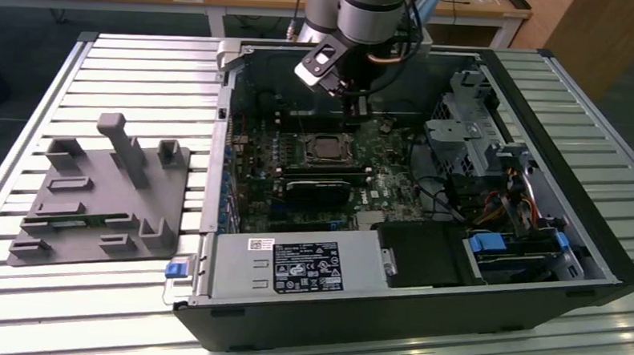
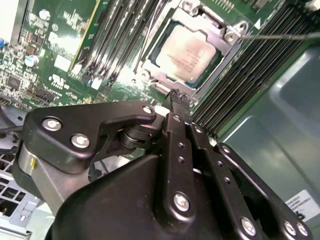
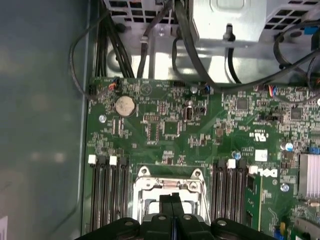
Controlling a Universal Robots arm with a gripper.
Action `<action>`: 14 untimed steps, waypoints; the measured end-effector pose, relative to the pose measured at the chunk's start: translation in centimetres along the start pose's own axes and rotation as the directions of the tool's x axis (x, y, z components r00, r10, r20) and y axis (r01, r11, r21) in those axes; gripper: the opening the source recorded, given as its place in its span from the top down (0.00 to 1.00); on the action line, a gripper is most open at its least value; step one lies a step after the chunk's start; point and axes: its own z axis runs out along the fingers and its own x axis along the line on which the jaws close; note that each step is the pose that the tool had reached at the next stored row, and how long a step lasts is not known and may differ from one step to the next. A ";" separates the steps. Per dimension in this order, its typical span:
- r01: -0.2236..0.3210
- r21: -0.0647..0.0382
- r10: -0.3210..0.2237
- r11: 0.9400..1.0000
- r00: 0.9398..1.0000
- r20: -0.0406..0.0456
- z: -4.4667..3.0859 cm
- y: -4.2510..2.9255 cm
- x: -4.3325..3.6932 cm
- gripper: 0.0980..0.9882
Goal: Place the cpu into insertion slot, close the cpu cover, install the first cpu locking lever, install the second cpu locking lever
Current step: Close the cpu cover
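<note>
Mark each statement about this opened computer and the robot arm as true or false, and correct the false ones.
1. The cpu is seated on the green motherboard. True.
2. The cpu cover stands upright, swung open. False: it lies flat, framing the cpu.
3. The gripper is carrying the cpu. False: its fingers are together with nothing between them, close beside the cover's edge.
4. A grey fixture block lies on the slatted table, outside the computer case. True.
5. The computer case is shut with a side panel. False: its side is open and the motherboard shows inside.
</note>
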 end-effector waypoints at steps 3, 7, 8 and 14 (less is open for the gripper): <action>0.000 0.000 0.000 1.000 1.000 0.000 0.02 -0.43 0.01 0.99; 0.000 0.000 0.000 1.000 1.000 0.000 0.04 -0.84 0.02 0.99; 0.000 0.000 0.000 1.000 1.000 0.000 0.04 -0.91 0.02 0.99; 0.000 0.000 0.000 1.000 1.000 0.000 0.05 -1.10 0.03 0.99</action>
